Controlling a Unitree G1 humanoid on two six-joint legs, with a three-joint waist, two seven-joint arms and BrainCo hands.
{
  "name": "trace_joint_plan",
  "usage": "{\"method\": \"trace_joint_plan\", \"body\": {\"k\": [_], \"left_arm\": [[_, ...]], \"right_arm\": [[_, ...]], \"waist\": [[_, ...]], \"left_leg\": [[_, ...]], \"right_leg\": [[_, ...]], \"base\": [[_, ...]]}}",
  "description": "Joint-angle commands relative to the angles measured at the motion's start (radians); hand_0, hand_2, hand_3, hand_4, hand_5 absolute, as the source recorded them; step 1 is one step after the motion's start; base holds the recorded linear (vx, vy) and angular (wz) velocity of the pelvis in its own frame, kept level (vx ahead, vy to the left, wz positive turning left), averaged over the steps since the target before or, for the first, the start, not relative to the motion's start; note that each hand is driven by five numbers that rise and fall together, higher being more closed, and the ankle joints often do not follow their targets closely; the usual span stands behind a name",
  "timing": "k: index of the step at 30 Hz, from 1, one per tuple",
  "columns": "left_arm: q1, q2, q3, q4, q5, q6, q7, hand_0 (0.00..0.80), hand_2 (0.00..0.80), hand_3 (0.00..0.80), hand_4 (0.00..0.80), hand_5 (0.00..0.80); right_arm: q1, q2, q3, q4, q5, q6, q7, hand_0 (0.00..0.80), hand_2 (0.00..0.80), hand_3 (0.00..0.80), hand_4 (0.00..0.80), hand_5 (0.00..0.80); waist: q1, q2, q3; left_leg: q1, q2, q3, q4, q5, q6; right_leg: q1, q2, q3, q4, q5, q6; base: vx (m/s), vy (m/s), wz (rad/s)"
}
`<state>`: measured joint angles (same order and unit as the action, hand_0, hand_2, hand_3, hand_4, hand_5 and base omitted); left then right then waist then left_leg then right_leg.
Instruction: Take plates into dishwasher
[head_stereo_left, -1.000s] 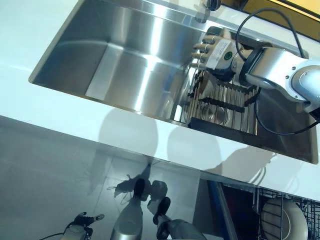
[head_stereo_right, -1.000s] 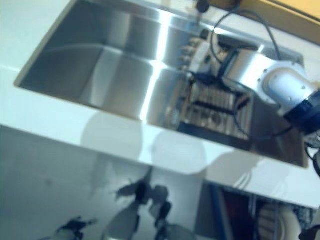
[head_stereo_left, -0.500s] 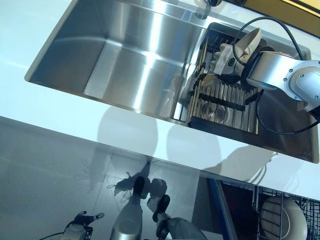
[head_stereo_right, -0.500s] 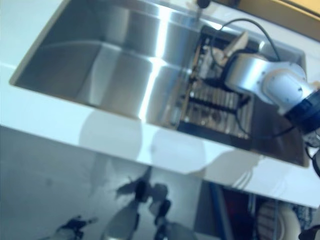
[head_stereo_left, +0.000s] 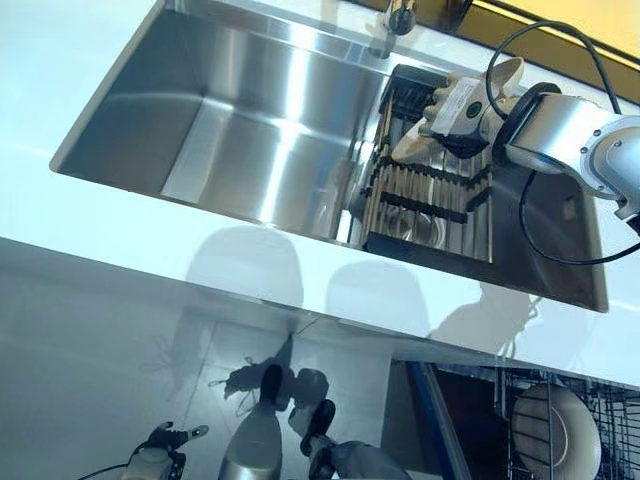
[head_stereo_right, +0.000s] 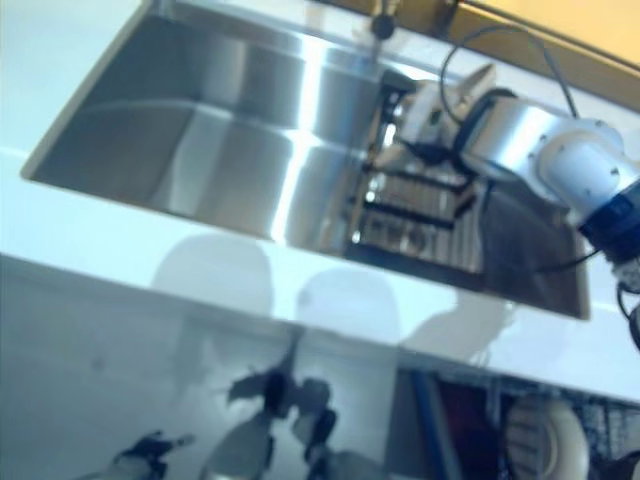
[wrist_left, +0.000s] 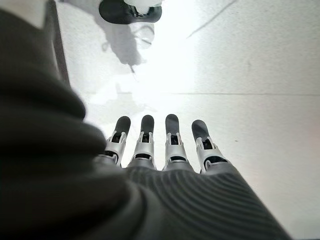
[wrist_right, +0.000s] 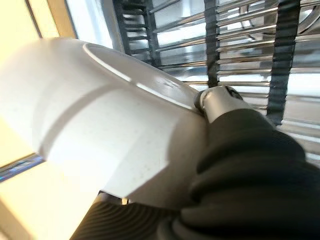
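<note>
My right hand (head_stereo_left: 460, 101) is shut on a white plate (wrist_right: 100, 125), with the thumb (wrist_right: 220, 99) pressed on its face. Hand and plate (head_stereo_left: 508, 74) hang tilted over the far end of the dark slatted drying rack (head_stereo_left: 430, 195), which sits in the right part of the steel sink (head_stereo_left: 230, 110). Another white plate (head_stereo_left: 555, 445) stands upright in the dishwasher's wire basket (head_stereo_left: 610, 420) at the lower right. My left hand (wrist_left: 145, 142) hangs low over the floor with straight fingers and holds nothing; it also shows small at the lower left (head_stereo_left: 160, 458).
A white counter (head_stereo_left: 250, 270) runs along the sink's near edge, between the sink and the open dishwasher below. The tap (head_stereo_left: 400, 15) stands at the sink's far rim. A yellow surface lies beyond the far edge.
My right hand has closed on the plate at the rack and lifted it up and towards the far side. The camera has shifted slightly. The left hand has stayed put.
</note>
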<state>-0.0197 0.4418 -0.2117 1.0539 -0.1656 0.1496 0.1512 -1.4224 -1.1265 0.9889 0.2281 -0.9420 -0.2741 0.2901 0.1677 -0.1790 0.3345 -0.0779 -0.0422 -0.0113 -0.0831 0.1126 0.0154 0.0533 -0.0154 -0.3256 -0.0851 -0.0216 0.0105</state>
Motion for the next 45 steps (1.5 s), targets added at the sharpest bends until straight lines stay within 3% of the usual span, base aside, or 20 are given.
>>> {"method": "trace_joint_plan", "body": {"k": [1,9,14,24,30,40,45], "left_arm": [[0.068,-0.004,0.010,0.054,0.047,-0.009,0.023,0.000,0.000,0.000,0.000,0.000],[0.080,-0.020,0.028,0.068,0.053,-0.001,0.023,0.000,0.000,0.000,0.000,0.000],[0.092,-0.026,0.039,0.071,0.100,-0.006,0.012,0.000,0.000,0.000,0.000,0.000],[0.094,-0.016,0.042,0.096,0.161,-0.030,-0.029,0.000,0.000,0.000,0.000,0.000],[0.092,-0.015,0.043,0.107,0.187,-0.036,-0.043,0.000,0.000,0.000,0.000,0.000],[0.094,0.009,0.046,0.109,0.216,-0.038,-0.045,0.000,0.000,0.000,0.000,0.000],[0.082,0.015,0.042,0.105,0.217,-0.032,-0.042,0.000,0.000,0.000,0.000,0.000]], "right_arm": [[-0.071,-0.066,-0.014,0.025,0.082,0.110,-0.052,0.800,0.800,0.800,0.800,0.800],[0.004,-0.156,-0.098,0.041,0.272,0.208,-0.079,0.800,0.800,0.800,0.800,0.800],[0.150,-0.209,-0.245,0.080,0.507,0.294,-0.111,0.800,0.800,0.800,0.800,0.800],[0.423,-0.298,-0.504,0.189,0.665,0.318,-0.145,0.800,0.800,0.800,0.800,0.800],[0.655,-0.342,-0.730,0.223,0.773,0.333,-0.150,0.800,0.800,0.800,0.800,0.800],[1.035,-0.353,-1.082,0.286,0.867,0.350,-0.094,0.800,0.800,0.800,0.800,0.800],[1.161,-0.337,-1.183,0.302,0.893,0.327,-0.069,0.800,0.800,0.800,0.800,0.800]], "waist": [[-0.010,-0.006,-0.147],[-0.057,0.013,-0.218],[-0.087,0.038,-0.253],[-0.143,0.060,-0.273],[-0.187,0.065,-0.275],[-0.239,0.075,-0.258],[-0.260,0.083,-0.248]], "left_leg": [[0.053,0.051,0.043,-0.004,-0.098,-0.040],[0.124,0.060,0.097,-0.004,-0.132,-0.036],[0.163,0.063,0.132,-0.004,-0.144,-0.035],[0.203,0.072,0.179,0.001,-0.161,-0.030],[0.213,0.078,0.206,0.008,-0.166,-0.027],[0.209,0.091,0.243,0.012,-0.169,-0.028],[0.199,0.097,0.263,0.014,-0.167,-0.032]], "right_leg": [[-0.028,-0.065,0.034,-0.002,0.080,0.125],[0.006,-0.060,0.077,-0.002,0.071,0.128],[0.026,-0.058,0.100,-0.002,0.066,0.128],[0.038,-0.053,0.138,-0.002,0.062,0.128],[0.029,-0.043,0.170,0.005,0.063,0.126],[0.000,-0.033,0.205,0.008,0.070,0.128],[-0.022,-0.030,0.219,0.010,0.075,0.128]], "base": [[0.067,-0.007,-0.17],[0.076,-0.010,-0.20],[0.072,-0.005,-0.27],[0.027,-0.028,-0.17],[0.014,-0.044,-0.18],[-0.008,-0.057,-0.13],[-0.025,-0.051,-0.17]]}}
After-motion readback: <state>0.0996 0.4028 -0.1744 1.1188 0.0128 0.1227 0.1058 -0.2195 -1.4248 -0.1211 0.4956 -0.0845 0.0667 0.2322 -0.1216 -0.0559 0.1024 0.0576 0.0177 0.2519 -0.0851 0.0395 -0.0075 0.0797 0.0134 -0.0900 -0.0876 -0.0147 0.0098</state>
